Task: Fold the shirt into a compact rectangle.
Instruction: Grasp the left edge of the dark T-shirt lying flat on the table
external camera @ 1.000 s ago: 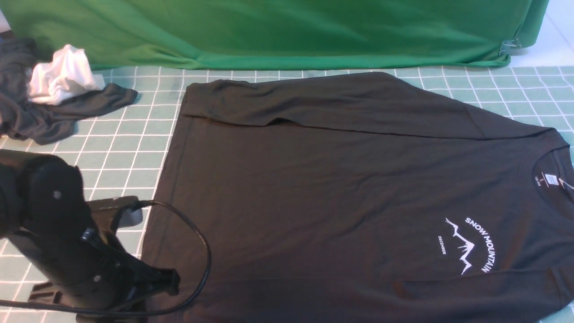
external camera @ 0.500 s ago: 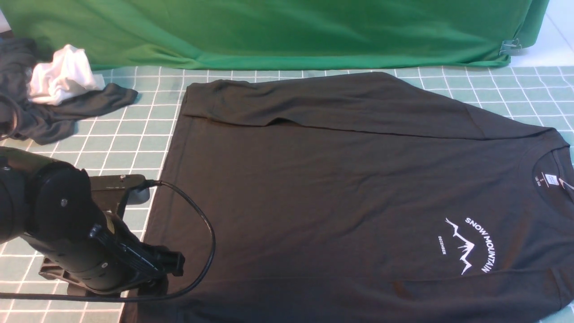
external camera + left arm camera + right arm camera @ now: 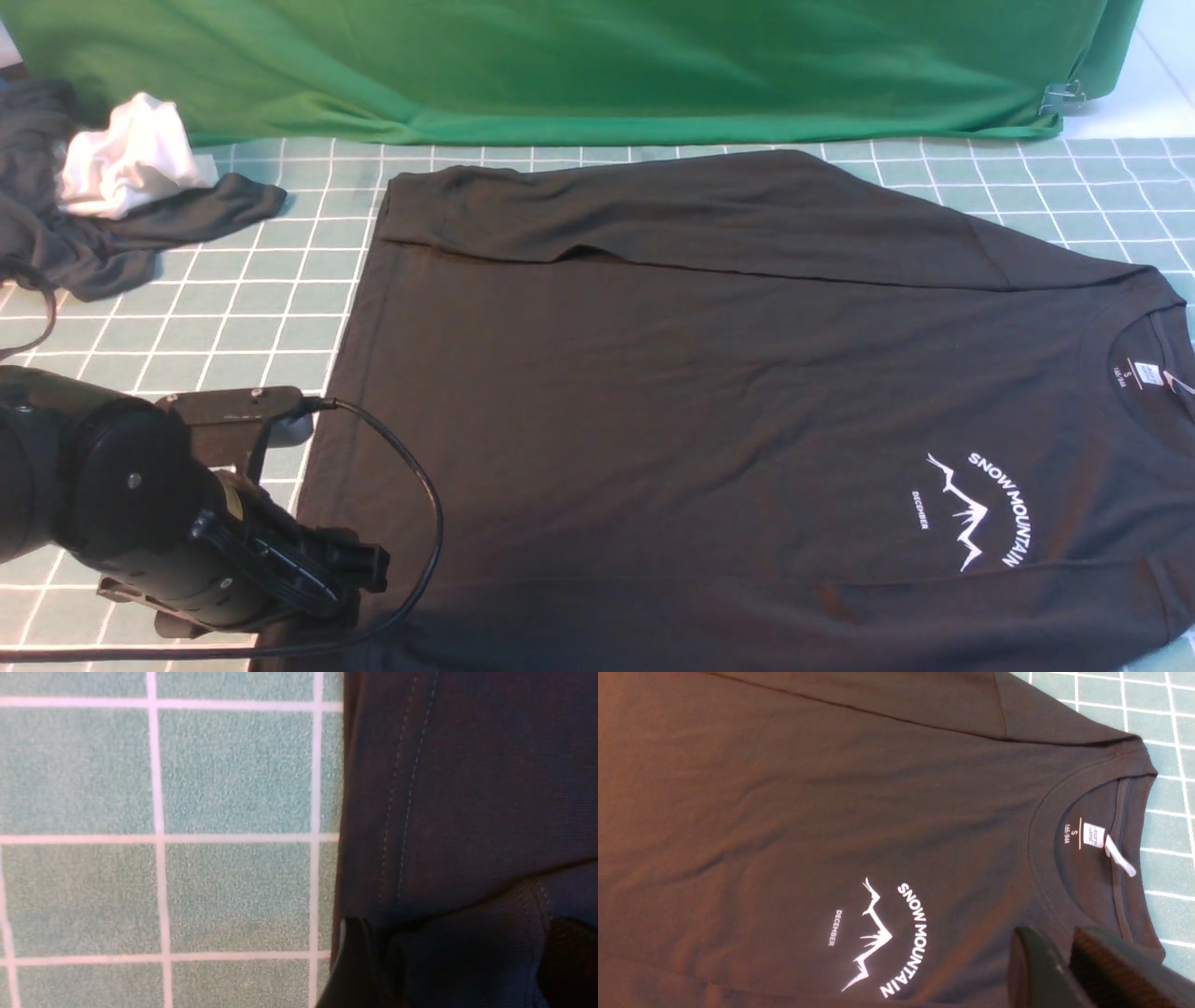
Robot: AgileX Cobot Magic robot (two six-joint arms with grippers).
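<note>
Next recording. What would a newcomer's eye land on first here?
The big black shirt dominates, spread flat over most of the green checked mat, with its collar to the robot's right and a white SNOW MOUNTAIN print on the chest. Next comes the bulky left arm at the near left, its claw open at the shirt's hem. At the far left lies a crumpled dark grey garment with a white cloth.

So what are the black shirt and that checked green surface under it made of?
The black shirt looks like thin, matte knit jersey, perhaps cotton: fine ribbing and double stitching show at its hem. The checked surface looks like a grainy, matte mat, maybe felt or vinyl.
</note>
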